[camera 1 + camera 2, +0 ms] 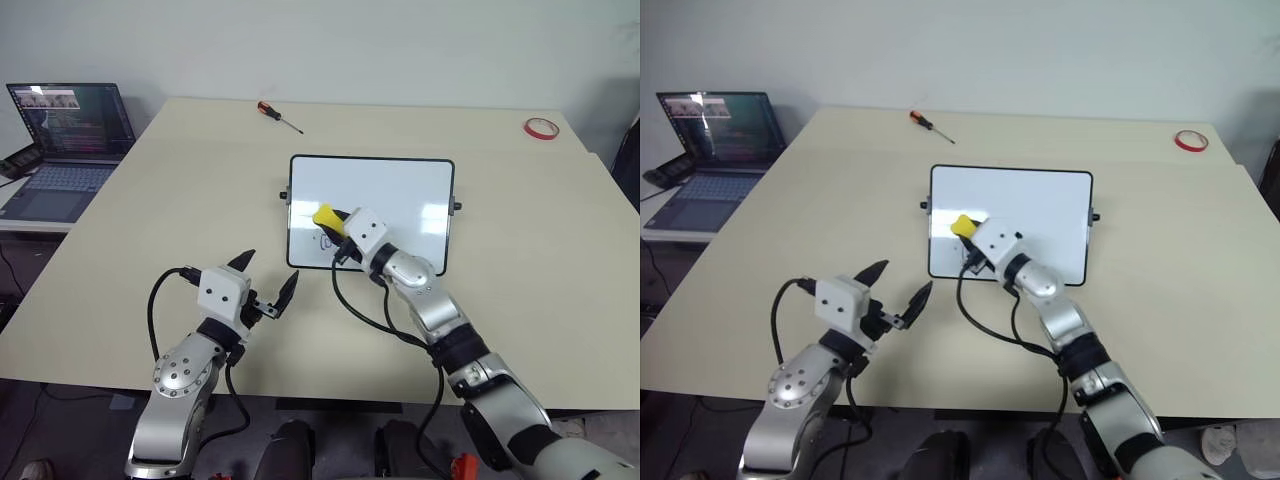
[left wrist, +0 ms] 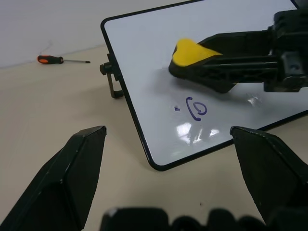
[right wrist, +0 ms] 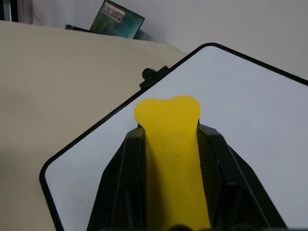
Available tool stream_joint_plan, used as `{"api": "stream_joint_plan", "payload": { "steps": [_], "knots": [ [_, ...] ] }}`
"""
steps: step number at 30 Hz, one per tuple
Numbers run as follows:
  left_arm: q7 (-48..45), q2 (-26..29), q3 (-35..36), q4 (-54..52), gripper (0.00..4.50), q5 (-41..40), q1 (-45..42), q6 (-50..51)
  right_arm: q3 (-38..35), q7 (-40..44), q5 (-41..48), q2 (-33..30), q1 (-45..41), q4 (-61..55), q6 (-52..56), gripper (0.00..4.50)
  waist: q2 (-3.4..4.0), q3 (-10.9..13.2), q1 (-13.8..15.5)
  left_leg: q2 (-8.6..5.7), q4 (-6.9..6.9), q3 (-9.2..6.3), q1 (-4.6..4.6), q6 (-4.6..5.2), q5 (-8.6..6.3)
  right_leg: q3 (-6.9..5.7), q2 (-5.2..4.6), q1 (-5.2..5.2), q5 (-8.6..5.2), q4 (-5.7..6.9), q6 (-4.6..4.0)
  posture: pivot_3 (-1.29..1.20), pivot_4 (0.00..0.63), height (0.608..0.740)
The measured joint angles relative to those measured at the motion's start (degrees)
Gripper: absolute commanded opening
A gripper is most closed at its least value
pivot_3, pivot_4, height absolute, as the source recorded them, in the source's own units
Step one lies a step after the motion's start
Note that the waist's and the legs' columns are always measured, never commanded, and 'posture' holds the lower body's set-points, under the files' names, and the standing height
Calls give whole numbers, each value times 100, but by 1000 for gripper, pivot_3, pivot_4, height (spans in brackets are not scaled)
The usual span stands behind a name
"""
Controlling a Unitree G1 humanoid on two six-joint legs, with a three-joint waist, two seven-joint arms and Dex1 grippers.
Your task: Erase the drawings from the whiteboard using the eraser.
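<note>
Eraser sits clamped between the right hand's two black fingers, yellow top up, black underside down. Its long axis runs along the fingers, free end sticking out past the fingertips and pointing away from the robot and toward its left, across the whiteboard. The eraser is over the board's left half, nearer the near edge than the far one; whether it touches the surface can't be told. Drawings: a small dark loop with a dot beside it, on the board just on the near side of the eraser, close to the near left corner, unerased. The board stands tilted on the worktop, far edge raised, long side across the robot's view. Left hand hovers over the worktop short of the board's near left corner, fingers spread wide, holding nothing, well apart from the eraser.
</note>
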Motion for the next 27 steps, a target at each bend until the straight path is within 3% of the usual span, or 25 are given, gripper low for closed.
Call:
{"api": "stream_joint_plan", "payload": {
  "steps": [5, 8, 20, 23, 27],
  "knots": [
    [21, 49, 1, -182, 4500, 4, 10, 58, 105, -341, -419, 156, -848, 1177, -50, 1112, 1, -1, -5, 7, 0, 3, 7, 0, 0, 6, 16, 0, 2, 6, -3, 0, 150, 740],
    [43, 78, 2, -272, 4500, 4, 40, 108, 131, -408, -522, 176, -944, 1356, -111, 1112, 2, -2, -7, 9, 0, 1, 11, 0, 0, 6, 18, 4, 4, 8, -7, 0, 150, 740],
    [73, 79, 6, -282, 4500, 14, 95, 124, 771, 905, -594, -134, 273, 40, 373, 1112, 4, -9, 8, 7, 5, -7, 17, 0, 0, 4, 19, 14, 7, 12, -6, 0, 150, 740],
    [73, 78, 5, -281, 4500, 22, 85, 123, 767, 811, -630, -139, 261, -22, 497, 1112, 4, -9, 11, 7, 4, -13, 19, 0, 0, 4, 19, 19, 7, 10, -6, 0, 150, 740],
    [48, 71, -18, -250, 4500, 20, 4, 82, 503, -7, -675, -97, -106, 227, 522, 1112, 5, -8, 38, 4, 9, -29, 19, -6, 10, 0, 20, 25, 18, 9, -11, 0, 150, 740]
  ]
}}
